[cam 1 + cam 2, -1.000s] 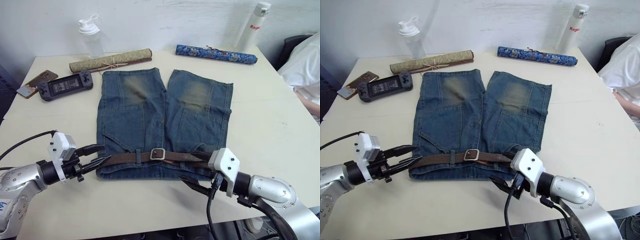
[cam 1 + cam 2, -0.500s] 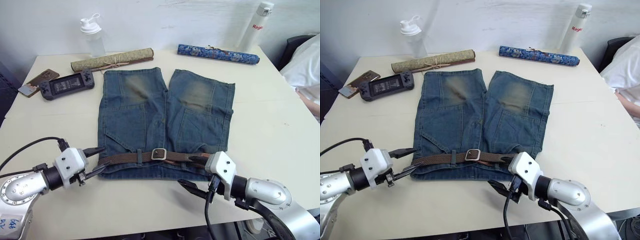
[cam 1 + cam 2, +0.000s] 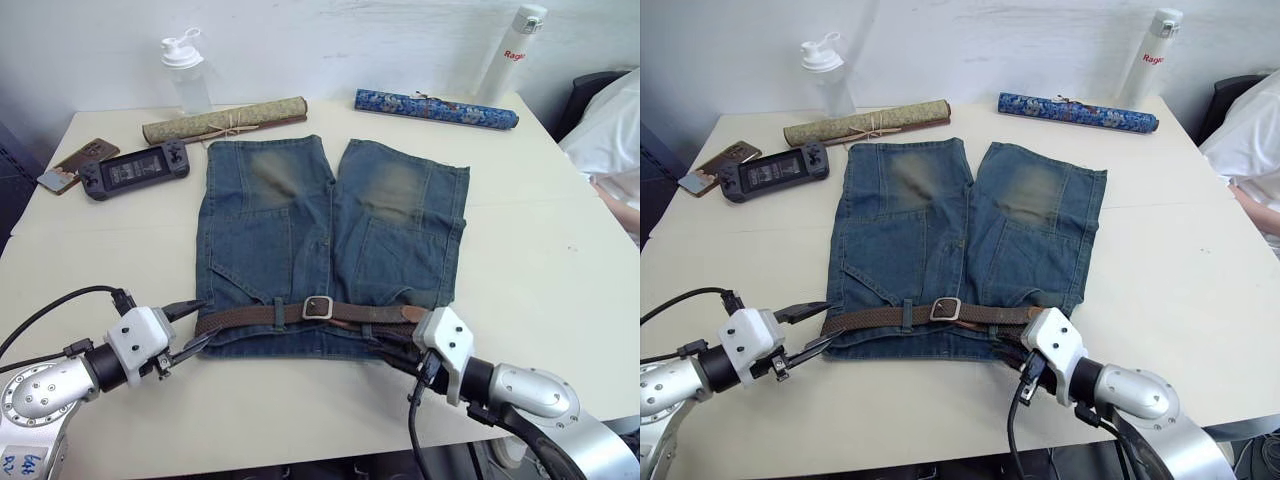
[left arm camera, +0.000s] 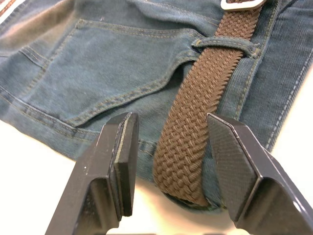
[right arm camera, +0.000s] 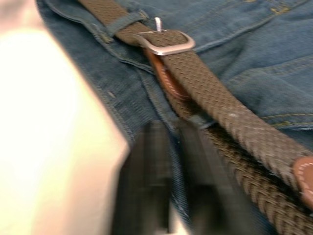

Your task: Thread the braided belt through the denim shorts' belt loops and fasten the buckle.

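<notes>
My faded blue denim shorts (image 3: 330, 235) lie flat on the cream table (image 3: 540, 250), so the waistband faces me. The dark-brown braided belt (image 3: 260, 317) runs through the denim belt loops (image 3: 279, 313), its square silver buckle (image 3: 317, 307) fastened mid-waistband. My left gripper (image 4: 171, 156) straddles the belt's end, partly open; my right gripper (image 5: 171, 161), near the shorts' opposite corner, is narrowed almost shut

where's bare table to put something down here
Free: the wide strip of table right of the shorts, and the patch left of them, below the game console. Crowded: the far edge, with two bottles, two rolled cloths and a phone, and the near edge by both grippers.
</notes>
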Motion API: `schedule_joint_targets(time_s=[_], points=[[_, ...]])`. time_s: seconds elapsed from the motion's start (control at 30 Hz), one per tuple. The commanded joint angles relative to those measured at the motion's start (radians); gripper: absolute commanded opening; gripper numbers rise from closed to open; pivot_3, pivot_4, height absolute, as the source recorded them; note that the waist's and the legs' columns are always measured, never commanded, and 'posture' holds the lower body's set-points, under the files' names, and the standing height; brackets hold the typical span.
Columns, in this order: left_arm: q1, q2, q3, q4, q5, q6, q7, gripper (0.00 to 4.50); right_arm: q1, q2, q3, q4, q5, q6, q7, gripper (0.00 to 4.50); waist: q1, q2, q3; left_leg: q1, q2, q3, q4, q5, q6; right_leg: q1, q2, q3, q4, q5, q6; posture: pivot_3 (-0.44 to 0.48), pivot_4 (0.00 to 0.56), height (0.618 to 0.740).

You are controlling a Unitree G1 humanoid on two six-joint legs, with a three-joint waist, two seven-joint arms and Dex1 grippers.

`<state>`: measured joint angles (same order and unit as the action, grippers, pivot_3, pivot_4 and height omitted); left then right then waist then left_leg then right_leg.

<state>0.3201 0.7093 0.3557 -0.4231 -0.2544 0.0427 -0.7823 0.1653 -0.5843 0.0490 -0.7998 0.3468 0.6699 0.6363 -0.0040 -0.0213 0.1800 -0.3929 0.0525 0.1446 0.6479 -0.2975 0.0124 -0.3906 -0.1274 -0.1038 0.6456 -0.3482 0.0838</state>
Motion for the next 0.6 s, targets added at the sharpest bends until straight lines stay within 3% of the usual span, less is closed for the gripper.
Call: schedule_joint_targets(time_s=[0.03,0.3,0.6], points=[[0.001,0.0,0.025,-0.046,-0.017,-0.012,0.002,2.46,-0.011,-0.017,0.019,0.039,-0.063,-0.018,-0.045,0.04,0.0,0.0,0.0,0.0,0.0,0.0,0.0,0.0,0.0,0.0,0.0,0.0,0.0,0.0,0.0,0.0,0.15,0.717],[0.021,0.007,0.044,-0.04,0.048,-0.117,0.001,2.46,-0.029,-0.012,0.13,0.118,-0.136,0.025,-0.089,0.04,-0.002,-0.001,-0.001,0.0,0.0,0.0,0.001,0.0,0.0,0.0,0.0,0.0,0.001,0.0,0.0,0.0,0.15,0.717],[0.062,-0.013,0.059,-0.055,0.017,-0.14,0.007,2.46,-0.06,-0.001,0.175,0.091,-0.116,0.173,-0.127,0.04,-0.013,-0.011,-0.007,0.002,0.001,-0.001,0.0,-0.001,0.002,0.002,0.001,0.0,0.0,0.0,0.0,0.0,0.15,0.717]])
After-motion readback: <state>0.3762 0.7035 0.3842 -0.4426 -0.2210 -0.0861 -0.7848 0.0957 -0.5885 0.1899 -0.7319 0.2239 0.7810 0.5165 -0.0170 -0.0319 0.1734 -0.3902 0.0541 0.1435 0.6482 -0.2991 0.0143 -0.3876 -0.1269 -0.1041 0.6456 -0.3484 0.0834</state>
